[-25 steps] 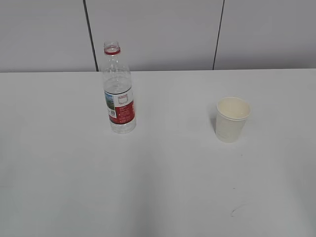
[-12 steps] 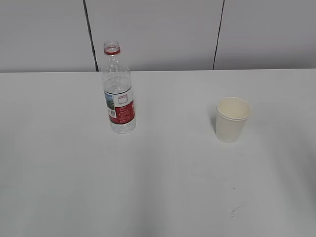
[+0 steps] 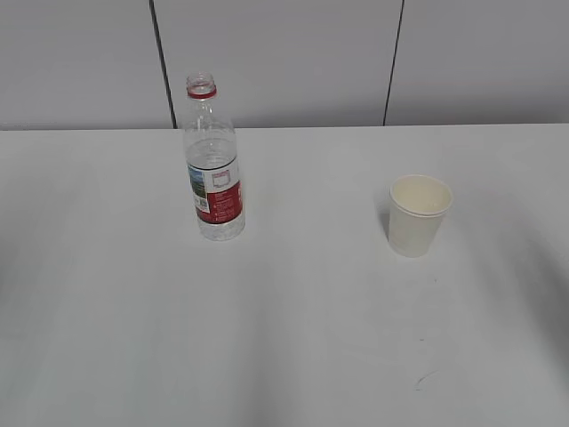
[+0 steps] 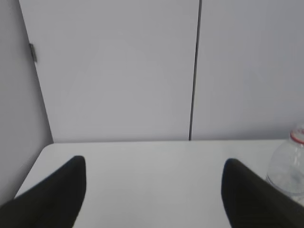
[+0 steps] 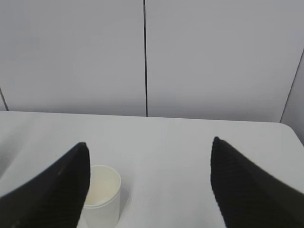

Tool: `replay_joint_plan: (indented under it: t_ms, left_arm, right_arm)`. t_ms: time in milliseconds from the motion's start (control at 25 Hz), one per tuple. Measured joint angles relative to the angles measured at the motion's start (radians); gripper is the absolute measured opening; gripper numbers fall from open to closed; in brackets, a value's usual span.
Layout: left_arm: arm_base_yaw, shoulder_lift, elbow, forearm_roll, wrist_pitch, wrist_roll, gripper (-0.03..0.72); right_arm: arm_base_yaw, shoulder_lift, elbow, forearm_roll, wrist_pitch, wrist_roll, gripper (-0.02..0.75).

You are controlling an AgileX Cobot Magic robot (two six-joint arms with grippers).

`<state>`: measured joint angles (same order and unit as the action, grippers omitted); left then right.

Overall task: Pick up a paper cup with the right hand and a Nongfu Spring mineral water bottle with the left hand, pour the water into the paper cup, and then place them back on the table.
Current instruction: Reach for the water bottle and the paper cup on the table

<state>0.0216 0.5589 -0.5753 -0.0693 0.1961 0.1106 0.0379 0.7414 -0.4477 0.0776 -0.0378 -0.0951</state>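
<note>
Both grippers stand with jaws apart and empty, a stance fit for approach: left gripper point(image 4: 152, 190); right gripper point(image 5: 149, 185). Cup point(image 3: 418, 215) and bottle point(image 3: 214, 165) stand upright, well apart on the table point(image 3: 293, 338), one per arm; wall behind.

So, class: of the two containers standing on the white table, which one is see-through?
The clear plastic bottle with the red-and-white label; the cream-white paper cup is opaque.

Bottle and cup standing apart on the table

Uncapped clear bottle point(image 3: 214, 169) stands upright at left, red-and-white label; cream cup point(image 3: 416, 215) upright at right, on white table point(image 3: 284, 338).
</note>
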Motion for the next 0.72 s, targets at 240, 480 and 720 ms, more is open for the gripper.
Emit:
replay_joint_plan:
  t_ms: [240,480,720]
  left_arm:
    - [-0.057,0.291,0.000,-0.006,-0.302,0.000,0.526]
    - [-0.119,0.596,0.000,0.063,-0.545,-0.007,0.526]
    - [-0.154,0.836,0.042,0.173,-0.817,-0.234,0.526]
  right_arm:
    - [0.000,0.087,0.000,0.010,-0.052,0.000,0.582]
    - [0.000,0.126,0.000,0.020,-0.065,0.000,0.582]
    - [0.000,0.208,0.003,0.020,-0.136,0.000,0.582]
